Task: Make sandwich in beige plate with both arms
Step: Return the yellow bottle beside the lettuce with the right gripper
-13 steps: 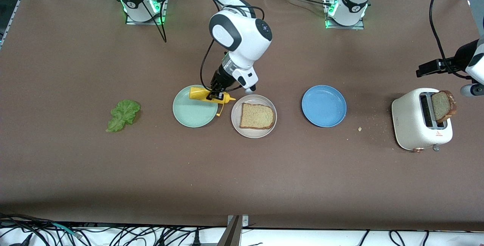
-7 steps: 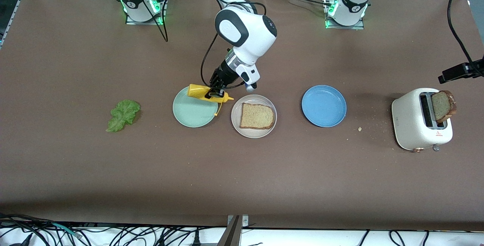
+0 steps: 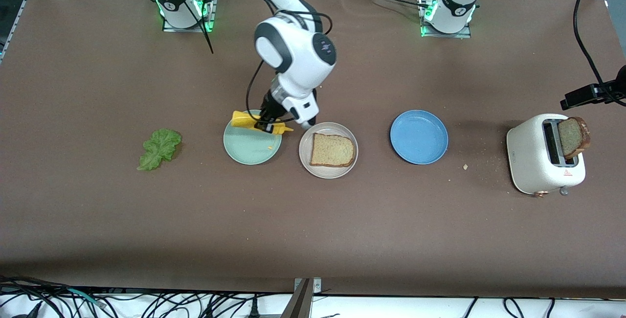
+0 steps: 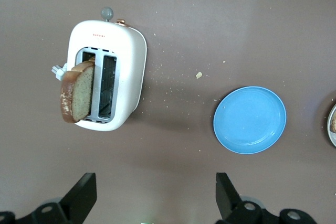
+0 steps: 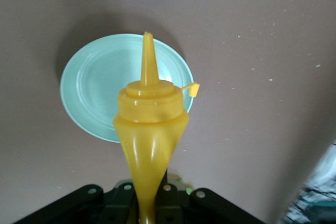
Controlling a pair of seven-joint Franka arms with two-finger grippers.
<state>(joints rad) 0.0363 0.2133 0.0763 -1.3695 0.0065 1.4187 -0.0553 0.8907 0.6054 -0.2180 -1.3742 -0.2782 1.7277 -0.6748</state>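
From my seat the bread slice (image 3: 332, 150) lies alone on the beige plate (image 3: 305, 154), just beside my right gripper (image 3: 267, 123) and nearer the camera than what it hangs over. That gripper is clamped on the yellow squeeze bottle (image 3: 257, 122), which over the last second has shifted slightly and still hangs tilted over the mint-green plate (image 3: 244, 149); I judge the sauce step done. The lettuce leaf (image 3: 159, 148) waits toward the right arm's end. My left gripper (image 4: 152, 203) has climbed, fingers spread wide, empty, above the toaster (image 3: 543, 161) with the second slice (image 3: 573, 137) sticking up
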